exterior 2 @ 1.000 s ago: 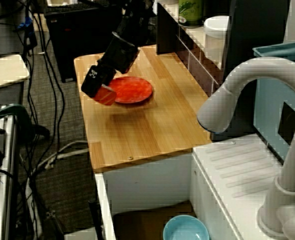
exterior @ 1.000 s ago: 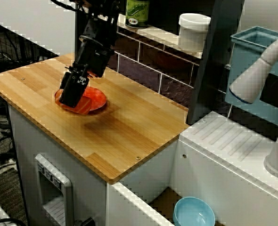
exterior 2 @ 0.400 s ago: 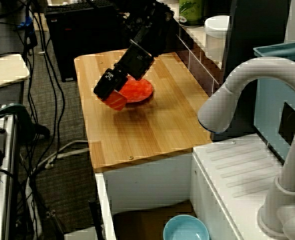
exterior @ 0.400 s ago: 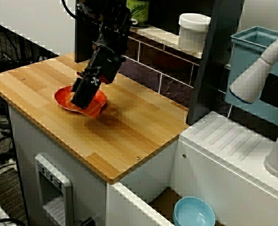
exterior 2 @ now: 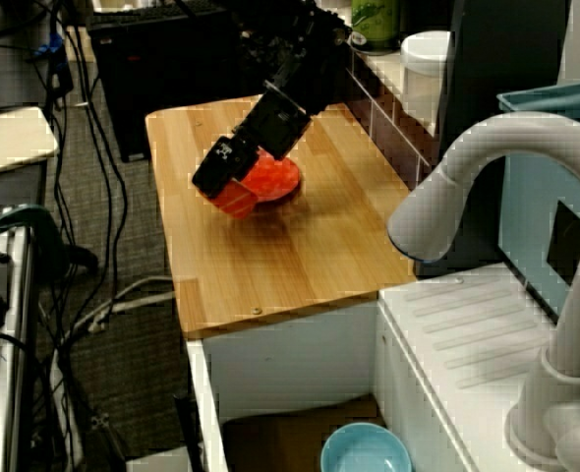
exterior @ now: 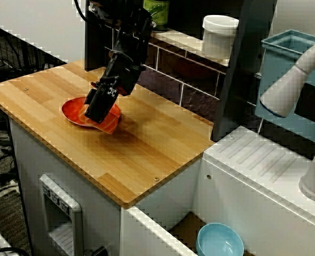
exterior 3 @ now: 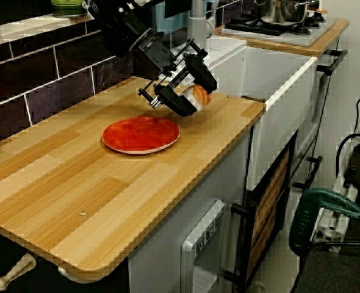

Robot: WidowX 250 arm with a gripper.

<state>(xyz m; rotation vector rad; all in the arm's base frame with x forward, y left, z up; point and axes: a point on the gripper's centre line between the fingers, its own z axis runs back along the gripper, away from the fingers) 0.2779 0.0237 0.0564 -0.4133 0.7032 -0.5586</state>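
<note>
The gripper (exterior 3: 192,91) is partly open w/ both fingers pinching an orange piece (exterior 3: 200,94) by its sides, prob. so it cannot slip, and holds it in the air just past the rim of the red plate (exterior 3: 141,135), which lies flat on the wooden counter (exterior 3: 58,183).

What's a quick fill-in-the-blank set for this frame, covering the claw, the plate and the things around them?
1. The claw grips a small orange object near the red plate, which lies on a ____ countertop.
2. The bowl low beside the counter is light ____.
3. On the tiled ledge, the tub near the green can is ____.
Missing words: wooden; blue; white.
</note>
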